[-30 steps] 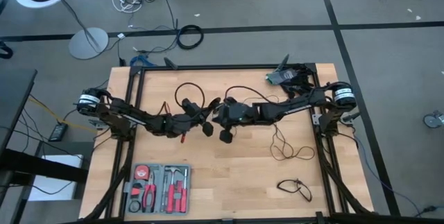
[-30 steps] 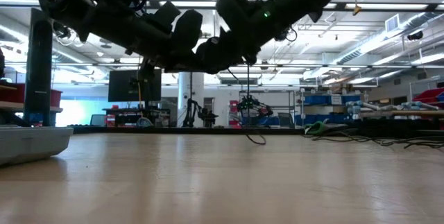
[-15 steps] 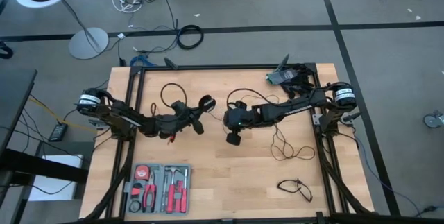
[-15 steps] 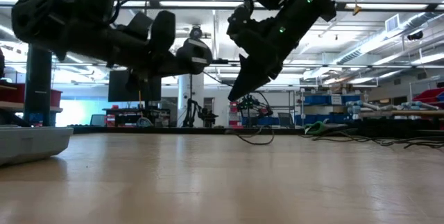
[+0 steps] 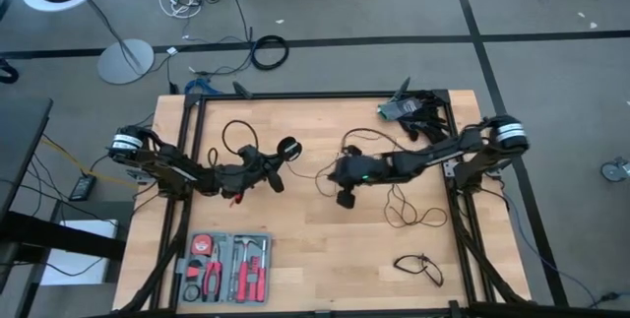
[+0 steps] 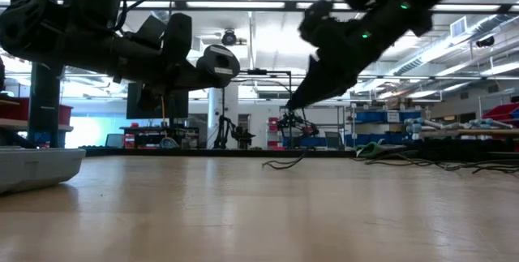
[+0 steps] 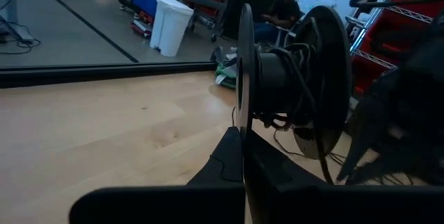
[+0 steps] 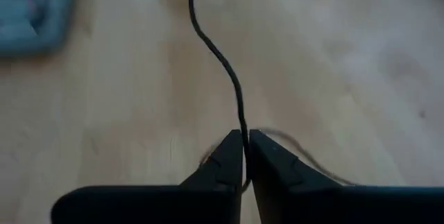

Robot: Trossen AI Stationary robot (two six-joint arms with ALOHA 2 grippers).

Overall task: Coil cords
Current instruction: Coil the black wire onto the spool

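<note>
Long cord (image 8: 220, 64): thin, black, pinched between the right gripper (image 8: 244, 148) fingertips, jaws nearly closed on it. Right wrist view shows it running in a wavy line away from the tips over the wooden table (image 8: 361, 57); a faint second strand lies on the wood just beside the fingers.

Its other end: a round black disc (image 7: 291, 78) held by the left gripper (image 7: 241, 151), fingers pressed together on the disc's edge. Left wrist view shows the disc as a spool with cord wound around its hub. High view shows the same disc (image 5: 288, 148) at the left gripper (image 5: 279, 160), raised over the left-centre of the table, with a loop of cord (image 5: 234, 133) arching behind that arm.

High view only: right gripper (image 5: 340, 172) mid-table; slack cord trails on the wood near the right arm. A short cord (image 5: 419, 267) lies apart in a small loop near the front right corner. A tool tray (image 5: 224, 268) sits at front left.

Low view: both grippers hang above the tabletop, disc (image 6: 217, 63) pale-faced, a bit of cord (image 6: 284, 162) resting on the wood below the right gripper (image 6: 302, 98).

Hard to make out: the span of cord between the two grippers in the high view; the tray's contents.
</note>
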